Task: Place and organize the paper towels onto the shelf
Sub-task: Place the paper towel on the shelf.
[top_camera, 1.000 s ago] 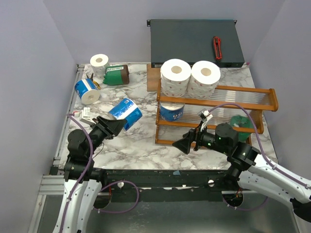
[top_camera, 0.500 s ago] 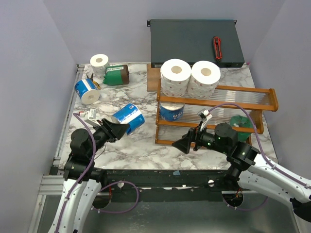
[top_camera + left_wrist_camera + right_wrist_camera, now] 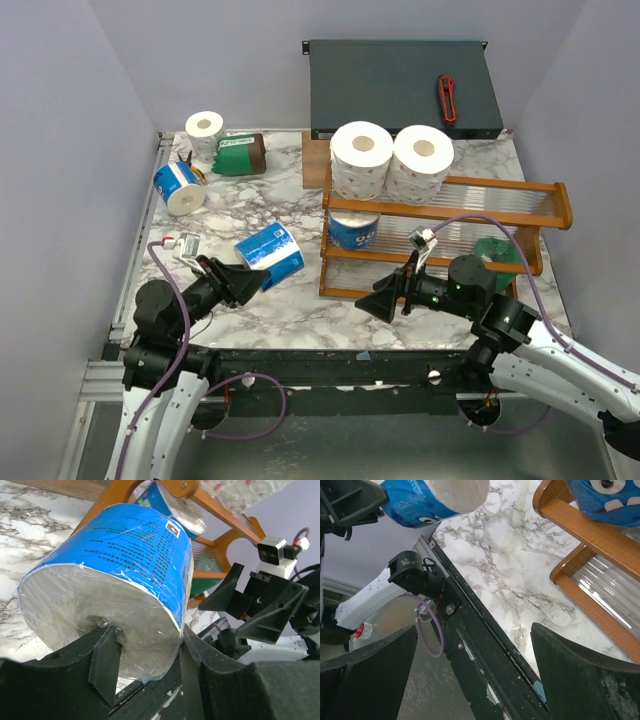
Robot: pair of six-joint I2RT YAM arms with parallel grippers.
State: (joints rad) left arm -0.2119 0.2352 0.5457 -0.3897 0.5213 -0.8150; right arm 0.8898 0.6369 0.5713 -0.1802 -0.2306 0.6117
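**Blue roll in the left claw, shelf off to its right**

The left claw (image 3: pixel 147 642) is pinching the blue roll (image 3: pixel 115 570) by its near end. In the wrist view one finger (image 3: pixel 105 655) seems to sit at the hollow core and the other (image 3: pixel 192 652) on the outer wrap, though the film hides the exact hold. The roll's long axis runs straight out from the claw, white end face toward the wrist and far end toward the shelf (image 3: pixel 500 185). It seems to hang clear of the tabletop (image 3: pixel 290 310).

The shelf lies to the right of this claw, with its left end post nearest. The right claw (image 3: pixel 381 301) is spread wide and empty. It sits in front of the lowest tier and faces left toward the held roll. The right arm is the nearer one to the shelf, so either a hand-over or a direct reach by the left arm looks open.

The shelf's left end is crowded:
- A second blue roll (image 3: pixel 353 232) fills the middle tier there.
- Two white rolls (image 3: pixel 361 158) stand touching on the top tier.
- A green shape (image 3: pixel 495 250) further right is too hidden to name.

Free room appears to the right, across the right arm.

A bare roll (image 3: pixel 204 127), a green roll (image 3: pixel 238 155) and a third blue roll (image 3: pixel 178 187) lie close together at the far left. A grey box (image 3: pixel 400 85) sits behind the shelf.
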